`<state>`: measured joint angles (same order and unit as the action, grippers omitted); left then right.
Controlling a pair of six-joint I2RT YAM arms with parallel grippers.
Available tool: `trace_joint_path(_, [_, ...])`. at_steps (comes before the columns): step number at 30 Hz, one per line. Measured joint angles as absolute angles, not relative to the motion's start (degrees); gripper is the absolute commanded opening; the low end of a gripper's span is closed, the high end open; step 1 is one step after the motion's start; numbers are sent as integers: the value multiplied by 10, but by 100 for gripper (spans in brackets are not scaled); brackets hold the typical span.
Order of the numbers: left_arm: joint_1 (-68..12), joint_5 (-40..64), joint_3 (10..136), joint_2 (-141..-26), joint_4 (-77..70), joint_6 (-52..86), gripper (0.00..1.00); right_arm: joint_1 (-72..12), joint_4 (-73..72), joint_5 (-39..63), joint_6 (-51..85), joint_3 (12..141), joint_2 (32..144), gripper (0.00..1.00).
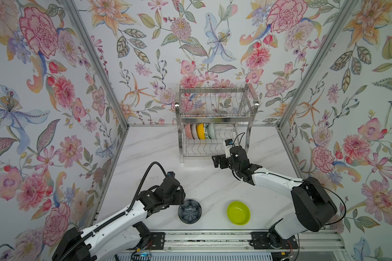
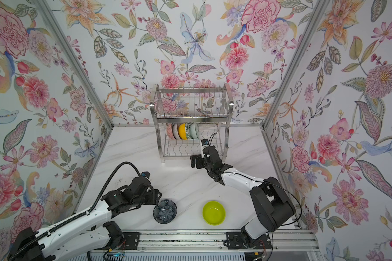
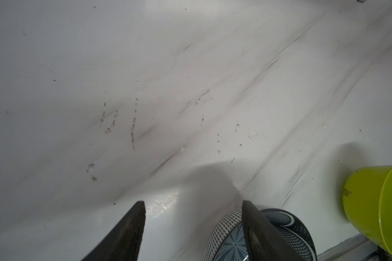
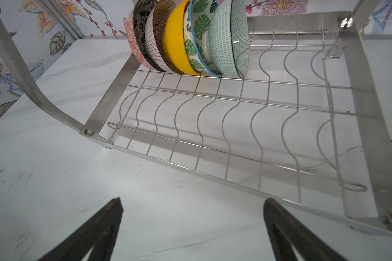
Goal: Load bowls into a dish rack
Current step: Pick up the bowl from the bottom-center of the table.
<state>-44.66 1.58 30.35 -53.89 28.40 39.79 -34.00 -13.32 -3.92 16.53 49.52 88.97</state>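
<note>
Pick-up in hand: left fingers (image 3: 127,237) stand apart astride the rim of the dark blue bowl (image 1: 189,211), apparently one inside, nothing clamped; right fingers (image 4: 95,232) open, empty, dish rack (image 1: 213,115) just ahead; next requires a firm pinch on the wall before lifting.

1. Robot lab test cell dressed as a home kitchen, not a real room.
2. Walls = flat panels w/ floral wallpaper (image 1: 190,45) on 3 sides, held by bare alu posts (image 1: 97,63) at the corners.
3. Desk (image 1: 154,153): white marble-look top, scuffed w/ dark marks in the wrist views.
4. Front edge: alu rail (image 1: 208,240). Left arm (image 1: 113,226) & right arm (image 1: 274,180) are bolted to it on black plates, cables exposed.
5. Kitchen props: steel 2-tier dish rack (image 1: 215,116) at the back wall, bowls (image 1: 200,131) on edge in its lower tier, dark blue bowl (image 1: 189,211) & lime bowl (image 1: 238,212) on the desk.
</note>
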Motion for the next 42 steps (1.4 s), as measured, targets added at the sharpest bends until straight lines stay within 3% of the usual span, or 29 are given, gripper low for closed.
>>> trace_joint_path(11, [-492, 14, 282, -567, 292, 437, 49, -340, -133, -39, 170, 495, 893, 99])
trace_joint_path(27, [-531, 25, 273, -574, 265, 449, 42, -340, -133, -40, 170, 495, 893, 99])
trace_joint_path(38, [-541, 13, 289, -597, 268, 440, 14, -340, -133, -40, 170, 495, 893, 98])
trace_joint_path(42, [-541, -7, 311, -609, 265, 427, 10, -340, -133, -40, 174, 495, 894, 99])
